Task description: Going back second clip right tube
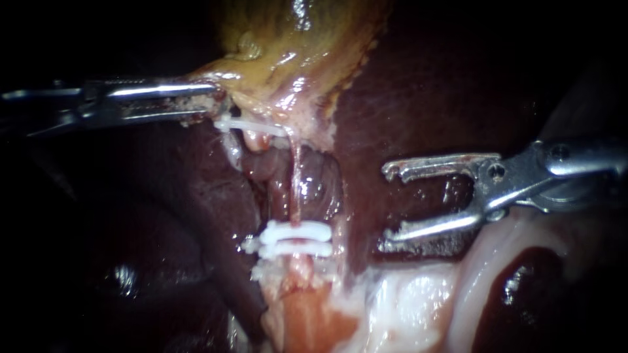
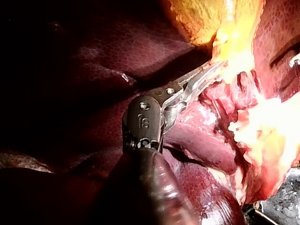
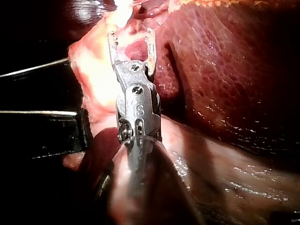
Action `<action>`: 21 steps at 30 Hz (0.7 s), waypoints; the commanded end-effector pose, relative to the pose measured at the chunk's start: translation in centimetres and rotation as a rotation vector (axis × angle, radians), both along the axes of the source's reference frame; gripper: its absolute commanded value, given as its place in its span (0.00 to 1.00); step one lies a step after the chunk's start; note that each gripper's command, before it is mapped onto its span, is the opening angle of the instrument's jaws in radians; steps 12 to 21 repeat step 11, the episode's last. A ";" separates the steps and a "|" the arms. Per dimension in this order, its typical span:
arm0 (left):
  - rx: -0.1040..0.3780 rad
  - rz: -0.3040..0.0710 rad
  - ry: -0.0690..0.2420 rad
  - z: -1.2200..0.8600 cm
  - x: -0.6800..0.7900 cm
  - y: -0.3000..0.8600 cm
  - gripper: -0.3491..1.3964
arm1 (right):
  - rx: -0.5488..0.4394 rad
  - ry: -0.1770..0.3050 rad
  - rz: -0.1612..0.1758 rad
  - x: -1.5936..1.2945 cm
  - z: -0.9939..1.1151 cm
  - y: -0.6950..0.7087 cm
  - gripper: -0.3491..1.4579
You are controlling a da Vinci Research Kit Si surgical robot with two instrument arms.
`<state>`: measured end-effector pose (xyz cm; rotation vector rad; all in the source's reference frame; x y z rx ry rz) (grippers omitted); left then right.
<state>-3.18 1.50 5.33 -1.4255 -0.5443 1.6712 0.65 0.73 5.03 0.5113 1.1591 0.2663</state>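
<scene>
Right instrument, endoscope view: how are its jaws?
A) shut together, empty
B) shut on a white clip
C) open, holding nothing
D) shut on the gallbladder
C: a wide gap shows between the jaws of the right instrument, with nothing in it; the white clips sit apart on the tube.

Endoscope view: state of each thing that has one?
Left slender metal instrument: shut on the edge of the yellowish gallbladder.
Right slender metal instrument: open, empty, apart from the tube.
Thin pink tube: uncut, clips above and below.
Upper white plastic clip: closed, just under the left instrument's tip.
Two lower white plastic clips: closed across the tube, side by side.
</scene>
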 end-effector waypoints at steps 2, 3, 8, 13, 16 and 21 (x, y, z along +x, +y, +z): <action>-0.001 0.001 0.000 0.00 -0.01 0.00 0.00 | 0.000 0.000 0.000 0.00 0.00 0.00 0.47; 0.000 0.001 0.000 0.00 -0.01 0.00 0.00 | 0.000 0.000 0.000 0.00 0.00 0.00 0.47; 0.000 0.001 -0.001 0.00 0.00 0.00 0.00 | 0.000 0.000 0.000 0.00 0.00 0.00 0.47; 0.002 0.004 -0.003 -0.03 0.04 0.03 0.00 | 0.000 -0.001 0.002 0.03 -0.01 -0.01 0.47; 0.002 0.004 -0.003 -0.03 0.04 0.03 0.00 | 0.000 -0.001 0.002 0.03 -0.01 -0.01 0.47; 0.002 0.004 -0.003 -0.03 0.04 0.03 0.00 | 0.000 -0.001 0.002 0.03 -0.01 -0.01 0.47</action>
